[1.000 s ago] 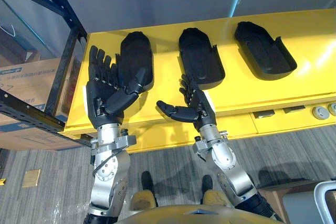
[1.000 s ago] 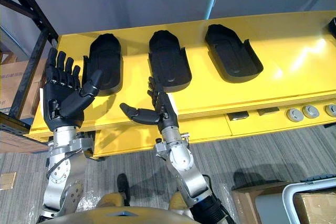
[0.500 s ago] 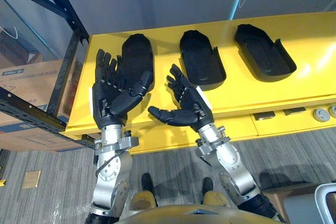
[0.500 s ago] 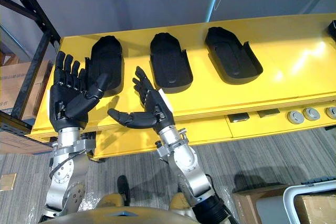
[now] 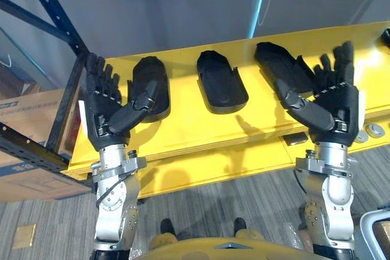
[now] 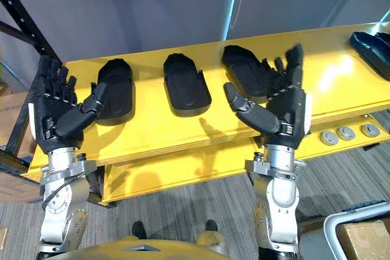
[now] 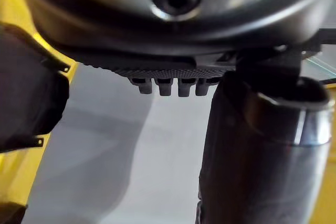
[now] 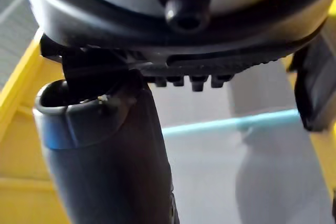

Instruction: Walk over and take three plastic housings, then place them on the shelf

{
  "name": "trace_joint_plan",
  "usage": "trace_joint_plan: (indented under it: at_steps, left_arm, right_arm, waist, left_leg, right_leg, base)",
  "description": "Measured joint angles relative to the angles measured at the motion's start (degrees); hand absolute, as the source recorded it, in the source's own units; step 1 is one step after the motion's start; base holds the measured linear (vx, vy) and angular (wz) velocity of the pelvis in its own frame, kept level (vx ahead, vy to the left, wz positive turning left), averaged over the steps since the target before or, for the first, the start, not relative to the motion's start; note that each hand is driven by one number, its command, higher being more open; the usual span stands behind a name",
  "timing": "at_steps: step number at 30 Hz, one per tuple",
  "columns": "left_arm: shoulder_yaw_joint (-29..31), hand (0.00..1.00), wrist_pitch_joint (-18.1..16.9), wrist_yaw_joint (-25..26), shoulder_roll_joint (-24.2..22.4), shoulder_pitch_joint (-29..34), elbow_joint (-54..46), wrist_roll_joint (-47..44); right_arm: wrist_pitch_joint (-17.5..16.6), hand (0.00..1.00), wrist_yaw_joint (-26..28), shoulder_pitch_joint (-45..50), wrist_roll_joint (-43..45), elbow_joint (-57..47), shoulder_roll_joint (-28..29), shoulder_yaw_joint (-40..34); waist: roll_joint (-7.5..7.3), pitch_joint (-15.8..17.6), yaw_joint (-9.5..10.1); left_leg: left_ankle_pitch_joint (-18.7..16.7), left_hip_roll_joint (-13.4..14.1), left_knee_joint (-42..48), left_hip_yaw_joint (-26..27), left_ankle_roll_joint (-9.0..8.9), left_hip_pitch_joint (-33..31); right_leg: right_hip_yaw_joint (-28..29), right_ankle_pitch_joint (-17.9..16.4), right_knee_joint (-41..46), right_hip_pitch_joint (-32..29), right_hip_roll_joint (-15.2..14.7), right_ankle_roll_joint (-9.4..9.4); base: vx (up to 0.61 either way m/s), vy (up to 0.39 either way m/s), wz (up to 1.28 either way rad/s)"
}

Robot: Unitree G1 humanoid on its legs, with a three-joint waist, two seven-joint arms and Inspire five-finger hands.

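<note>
The right hand (image 5: pixel 326 111) is covering the near end of the right housing (image 5: pixel 274 65). A fourth housing (image 6: pixel 370 44), beyond that hand's outer side, is being cut off at the view's edge. The left hand (image 5: pixel 108 117) is overlapping the near end of the left housing (image 5: pixel 149 80) with its thumb. The housings are lying apart in a row on the yellow counter (image 5: pixel 183 132). They are shallow black shells with rounded far ends. The middle housing (image 5: pixel 220 82) is lying between and past the hands. Both hands are standing open and upright, holding nothing. A dark rack (image 5: pixel 66 98) and a cardboard box (image 5: pixel 30 181) are sitting at the left hand's outer side, and round buttons (image 6: pixel 346 133) are showing just beside the right wrist.
</note>
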Motion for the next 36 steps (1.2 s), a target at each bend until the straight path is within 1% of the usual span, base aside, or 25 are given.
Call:
trace_joint_plan:
  at_steps: [1,3,5,8,9,11,12,13,15,17,20,22,23,26,30,33,36]
  left_arm:
    - [0.6,1.0,-0.1,0.5,-0.2,0.6,0.0,0.8]
    - [3.1,1.0,-1.3,3.0,-0.8,3.1,0.1,2.6]
    - [7.2,1.0,-3.7,7.0,-2.0,5.7,1.4,5.6]
    - [12.1,1.0,-7.3,19.4,-3.3,6.8,7.5,12.9]
    - [13.7,1.0,-9.2,25.3,-4.2,6.8,11.1,16.8]
    - [13.6,1.0,-11.1,29.4,-4.4,6.9,14.6,20.7]
    - [12.1,1.0,-12.9,31.5,-4.5,7.2,17.4,23.1]
    - [11.8,1.0,-13.2,31.8,-4.5,7.2,17.9,23.6]
    - [9.4,1.0,-15.0,32.9,-4.6,7.8,21.3,26.9]
    - [7.2,1.0,-16.1,32.9,-4.3,8.2,23.4,28.8]
    - [2.7,1.0,-16.5,31.7,-3.6,8.2,26.8,31.1]
    - [1.1,1.0,-16.5,30.6,-2.8,8.2,28.0,32.2]
    - [0.1,1.0,-16.5,30.2,-1.5,8.2,28.4,33.6]
    - [-2.3,1.0,-16.5,29.8,1.3,8.2,28.3,36.5]
    - [-4.7,1.0,-16.4,28.6,3.1,8.1,28.2,38.2]
    - [-6.2,1.0,-15.1,28.4,4.7,7.6,28.2,39.3]
    - [-6.3,1.0,-13.5,28.4,6.1,7.6,28.3,39.1]
  right_arm:
    - [0.1,1.0,-1.0,0.9,-0.6,0.2,0.3,-0.9]
    - [0.1,1.0,-3.9,3.7,-1.0,1.9,2.0,-3.8]
    - [0.0,1.0,-7.5,6.7,-3.0,5.8,4.5,-8.0]
    - [-1.7,1.0,-12.0,9.2,-2.9,15.4,7.0,-12.1]
    - [-2.8,1.0,-14.9,10.0,-2.9,20.9,7.9,-12.6]
    - [-4.1,1.0,-17.1,10.5,-3.0,26.6,8.9,-12.8]
    - [-4.4,1.0,-18.6,10.3,-2.9,32.3,9.4,-12.9]
    - [-4.6,1.0,-18.7,10.3,-2.9,33.5,9.5,-12.9]
    - [-5.0,1.0,-19.7,9.9,-2.5,41.5,10.3,-13.0]
    - [-5.0,1.0,-19.7,9.0,-2.4,46.9,10.3,-12.9]
    - [-4.6,1.0,-18.3,6.8,0.1,56.3,10.2,-12.5]
    - [-3.0,1.0,-16.1,6.1,1.8,59.8,10.2,-11.8]
    - [-2.1,1.0,-14.8,5.7,2.3,62.0,10.2,-11.6]
    - [-0.9,1.0,-11.8,5.1,2.5,67.3,10.2,-11.1]
    - [0.6,1.0,-9.6,3.8,4.1,70.7,10.1,-10.7]
    - [3.3,1.0,-7.2,2.8,4.3,73.3,9.6,-10.4]
    - [4.2,1.0,-5.2,1.3,4.3,76.6,9.3,-10.2]
  waist:
    - [-0.01,-0.2,0.0]
    - [-0.13,-0.9,-0.28]
    - [-0.28,-1.5,-0.74]
    - [-0.41,-2.3,-0.99]
    - [-0.53,-2.7,-1.03]
    - [-0.64,-2.9,-0.99]
    - [-0.76,-3.3,-0.99]
    - [-0.78,-3.4,-0.99]
    - [-0.87,-4.5,-1.0]
    - [-0.92,-4.4,-0.94]
    - [-1.32,-4.1,-0.73]
    - [-1.46,-4.1,-0.37]
    - [-1.45,-4.0,-0.06]
    - [-1.5,-4.0,0.44]
    - [-1.64,-3.6,0.41]
    - [-2.01,-3.2,0.45]
    - [-2.88,-2.3,0.59]
  left_leg:
    - [-0.1,0.0,0.0,0.1,-0.04,0.1]
    - [-0.6,0.0,0.0,0.1,-0.34,0.1]
    - [-0.9,0.1,0.0,0.2,-0.51,0.1]
    - [-1.0,0.1,0.0,0.5,-0.56,0.0]
    - [-1.1,0.1,0.0,0.6,-0.55,0.0]
    - [-1.1,0.2,0.0,0.7,-0.51,0.0]
    - [-1.2,0.3,0.0,1.0,-0.38,-0.1]
    - [-1.3,0.3,0.0,1.1,-0.32,-0.1]
    - [-1.3,0.6,0.0,1.1,-0.21,-0.3]
    - [-1.3,0.7,0.0,1.2,-0.17,-0.4]
    - [-1.2,0.7,0.0,1.4,-0.07,0.2]
    - [-1.3,0.7,0.0,1.3,-0.06,0.3]
    - [-1.3,0.6,0.0,1.3,-0.06,0.2]
    - [-1.3,0.4,0.0,0.9,0.05,-0.1]
    - [-1.7,-0.3,0.0,0.2,0.29,-0.7]
    - [-1.9,-0.7,0.0,-0.3,0.14,-0.7]
    - [-1.9,-0.7,0.0,-1.5,0.14,-0.6]
  right_leg:
    - [0.0,-0.1,-0.2,0.2,0.0,0.04]
    - [0.0,-0.4,-0.4,0.2,0.0,-0.19]
    - [0.0,-0.4,-0.4,0.2,0.1,-0.24]
    - [0.2,-0.5,-0.4,0.0,0.1,-0.26]
    - [0.3,-0.5,-0.4,-0.1,0.1,-0.28]
    - [0.3,-0.5,-0.4,-0.1,0.2,-0.29]
    - [0.3,-0.5,-0.4,-0.1,0.2,-0.27]
    - [0.3,-0.5,-0.4,-0.1,0.2,-0.27]
    - [0.3,-0.5,-0.4,-0.2,0.4,-0.32]
    - [0.1,-0.6,-0.3,0.2,0.5,-0.42]
    - [-0.9,-1.0,-0.2,1.0,0.3,-0.42]
    - [-1.0,-1.4,-0.2,1.1,0.2,-0.41]
    - [-1.0,-1.4,-0.2,1.0,0.2,-0.41]
    - [-1.6,-1.8,-0.2,1.1,-0.1,-0.2]
    - [-2.4,-2.1,-0.2,1.1,-0.7,0.09]
    - [-3.2,-2.7,-0.2,1.5,-1.1,0.39]
    - [-4.6,-3.1,0.0,2.4,-1.1,0.52]
  base:
    - [0.0,0.0,0.0]
    - [0.0,0.0,0.0]
    - [0.0,0.0,0.0]
    - [0.01,-0.001,-0.02]
    - [0.0,-0.004,-0.03]
    - [0.0,0.0,0.0]
    - [0.0,0.0,0.0]
    - [0.0,0.0,0.0]
    - [0.0,0.0,0.0]
    - [0.0,-0.006,0.07]
    - [-0.02,-0.006,0.15]
    - [-0.02,0.002,0.06]
    - [0.0,0.001,0.04]
    - [0.02,0.0,0.1]
    - [0.05,0.009,0.11]
    - [0.06,0.01,0.1]
    - [0.07,-0.016,0.2]
